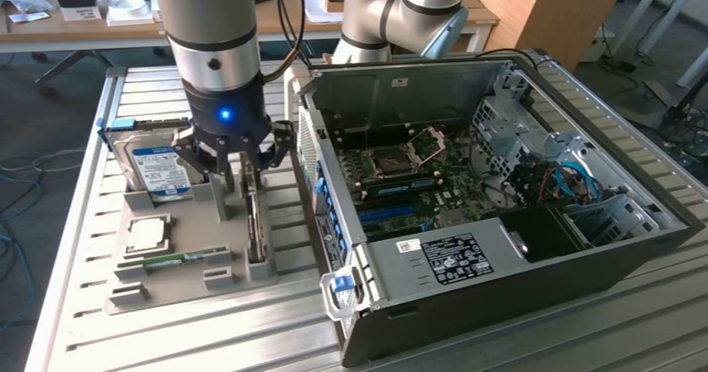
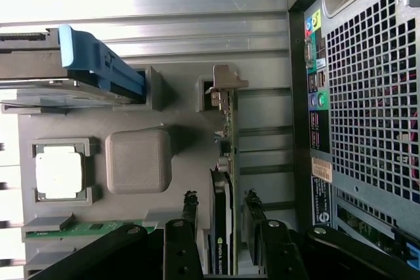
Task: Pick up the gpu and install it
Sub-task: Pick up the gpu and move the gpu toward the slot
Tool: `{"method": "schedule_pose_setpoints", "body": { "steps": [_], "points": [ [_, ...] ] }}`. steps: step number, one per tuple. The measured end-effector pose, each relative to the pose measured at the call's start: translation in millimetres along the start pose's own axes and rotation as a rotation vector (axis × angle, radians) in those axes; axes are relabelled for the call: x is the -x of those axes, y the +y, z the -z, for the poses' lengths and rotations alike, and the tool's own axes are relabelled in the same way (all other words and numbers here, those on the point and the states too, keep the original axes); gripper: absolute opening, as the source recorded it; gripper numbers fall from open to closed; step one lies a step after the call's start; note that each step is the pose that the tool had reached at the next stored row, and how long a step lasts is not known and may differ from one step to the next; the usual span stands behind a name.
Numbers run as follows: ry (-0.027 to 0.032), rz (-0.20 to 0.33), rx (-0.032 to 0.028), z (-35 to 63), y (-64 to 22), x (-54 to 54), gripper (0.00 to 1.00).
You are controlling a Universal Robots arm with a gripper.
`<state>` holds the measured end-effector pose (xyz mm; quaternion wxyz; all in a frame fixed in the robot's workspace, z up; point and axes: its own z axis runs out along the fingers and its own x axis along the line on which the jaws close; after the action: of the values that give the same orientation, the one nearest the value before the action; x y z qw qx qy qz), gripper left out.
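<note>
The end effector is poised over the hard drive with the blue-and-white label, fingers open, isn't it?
Not quite. The end effector is poised over the graphics card standing on edge in the grey holder, fingers open either side of it; the wrist view shows this.

- gpu [image 1: 255, 227], in the tray's [image 1: 182, 285] slot nearest the case [image 1: 531, 297]: top end hidden behind the end effector [image 1: 245, 173]; the wrist view cuts off its cooler end.
- drive [image 1: 155, 169], at the tray's far end: one corner hidden behind the end effector.
- label [image 1: 448, 258] on the case: print too small to read.
</note>
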<state>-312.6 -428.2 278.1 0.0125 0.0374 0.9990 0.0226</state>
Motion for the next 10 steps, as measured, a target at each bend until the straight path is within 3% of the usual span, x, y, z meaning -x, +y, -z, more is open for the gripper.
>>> {"method": "schedule_pose_setpoints", "body": {
  "steps": [10],
  "points": [
    [0.0001, 0.000, -0.0001, -1.7, -2.6, 1.8, 0.42]
  ]
}}
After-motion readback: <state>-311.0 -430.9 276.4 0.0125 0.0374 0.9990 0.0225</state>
